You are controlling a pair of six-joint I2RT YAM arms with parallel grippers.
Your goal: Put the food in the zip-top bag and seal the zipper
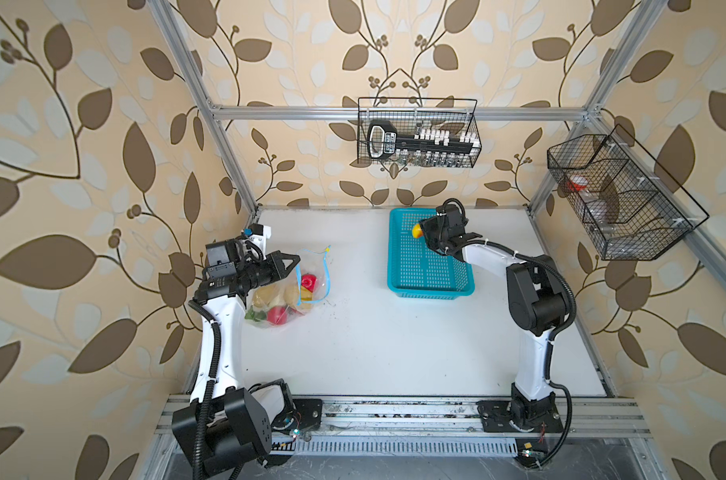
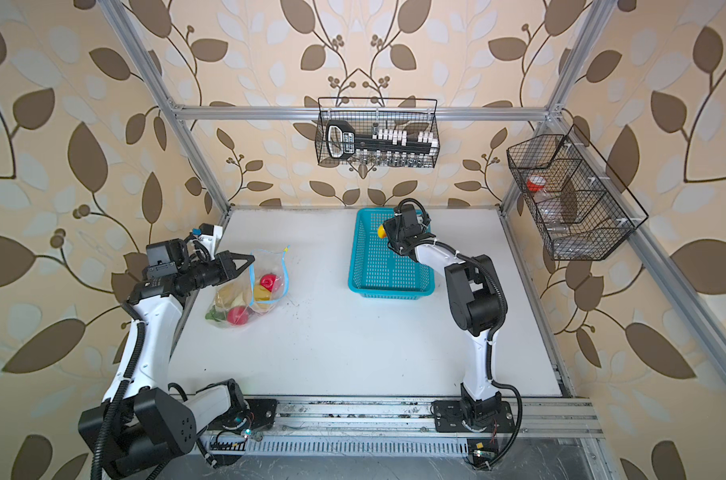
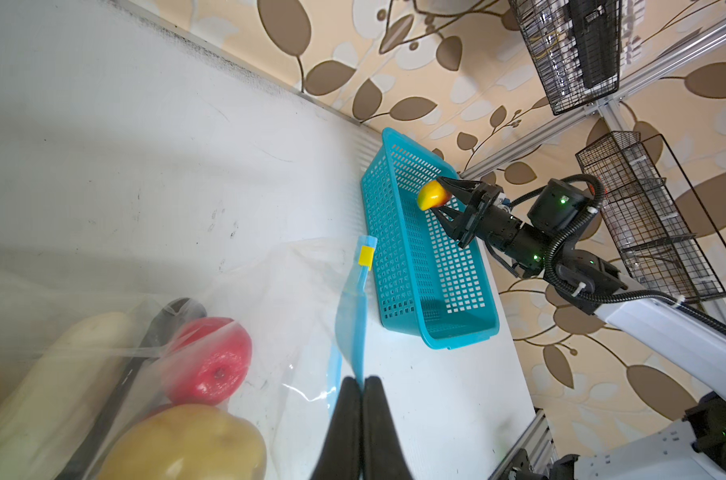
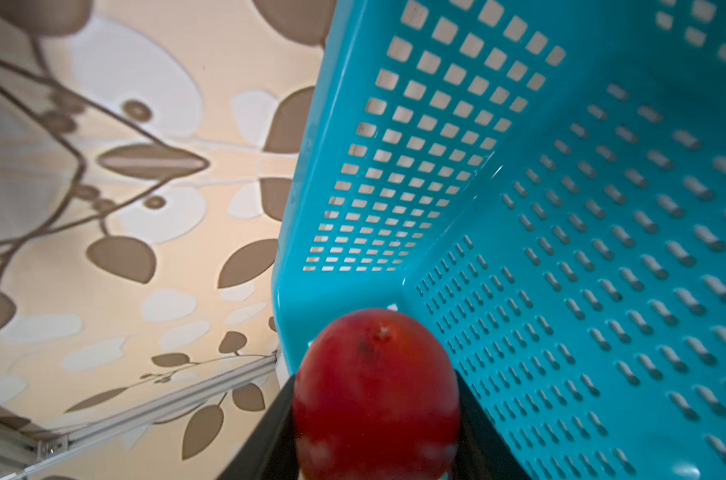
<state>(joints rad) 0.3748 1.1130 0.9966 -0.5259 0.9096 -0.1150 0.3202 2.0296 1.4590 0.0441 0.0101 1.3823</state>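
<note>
**Fruit gripped over the basket, bag edge pinched at left**

In both top views the clear bag (image 1: 317, 266) lies on the white table (image 1: 374, 353) at centre left. It bulges with food: a red apple (image 1: 308, 281), tan potatoes (image 1: 266, 296), another red fruit (image 1: 277, 316) and green leaves (image 1: 254, 316). The left wrist view also shows a white vegetable (image 3: 54, 374) and a dark eggplant (image 3: 145, 353) inside. The left gripper (image 1: 298, 259) is clamped tight on the blue zipper (image 3: 351, 324), and the bag's mouth stands open. The yellow slider (image 3: 366, 254) sits at the strip's far end. At upper centre right, the right gripper (image 3: 435, 195) is half-closed around a red-yellow fruit (image 4: 376, 395), above the turquoise basket (image 1: 428, 266).
</note>
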